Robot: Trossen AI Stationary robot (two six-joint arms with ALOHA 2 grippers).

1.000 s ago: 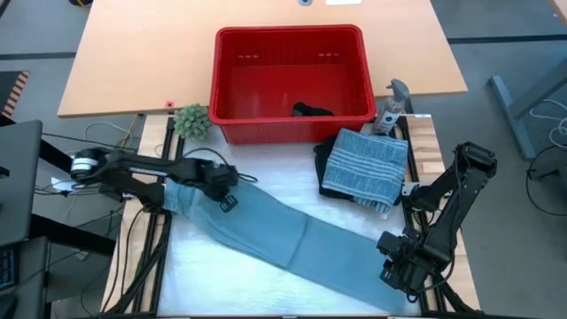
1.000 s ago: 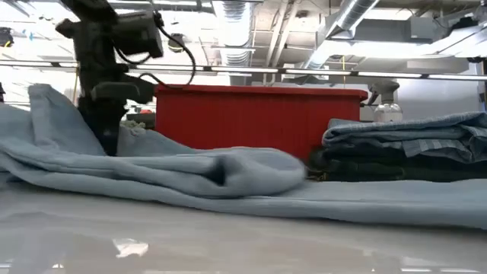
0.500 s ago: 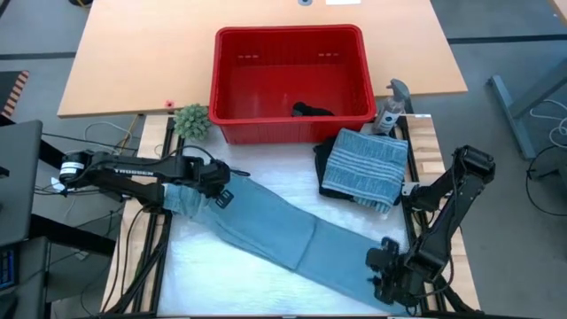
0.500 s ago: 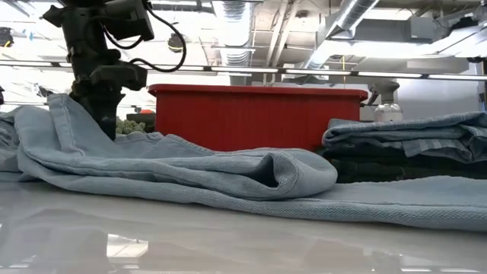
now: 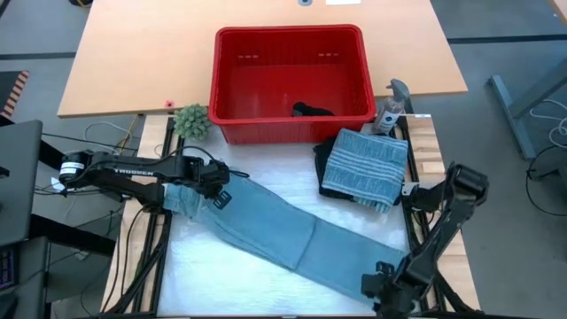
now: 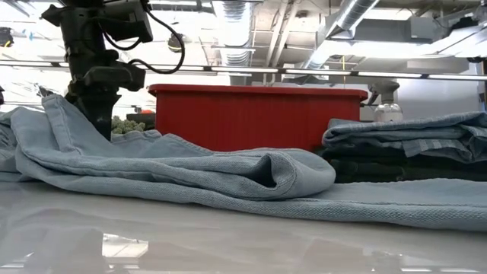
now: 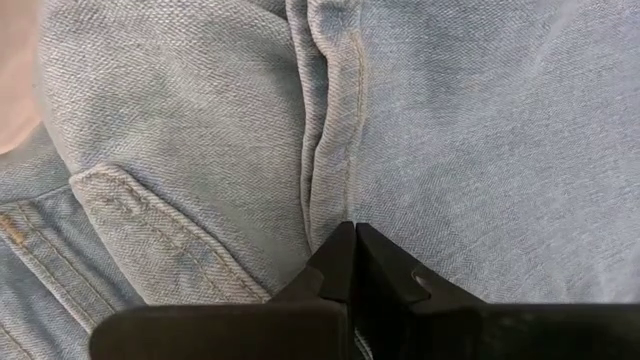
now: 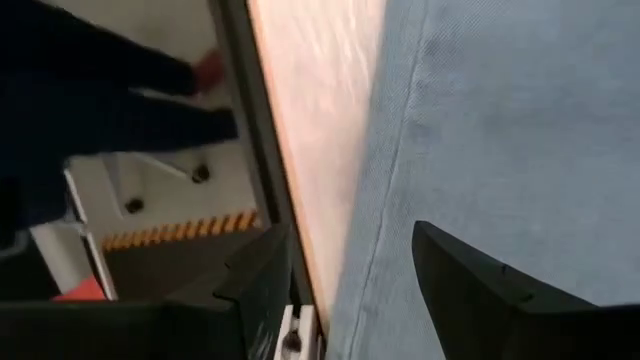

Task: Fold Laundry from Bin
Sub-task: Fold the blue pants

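Just in front of the red bin (image 5: 291, 81), the left gripper (image 5: 219, 197) is pinched shut on the waist end of the light blue denim jeans (image 5: 275, 232), which stretch diagonally away to their far end where the right gripper (image 5: 379, 285) hovers with fingers spread.

Overhead, table-level, two close wrist views

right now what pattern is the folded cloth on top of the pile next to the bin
Blue-grey with thin pale stripes; the striped cloth shows best in the high view.
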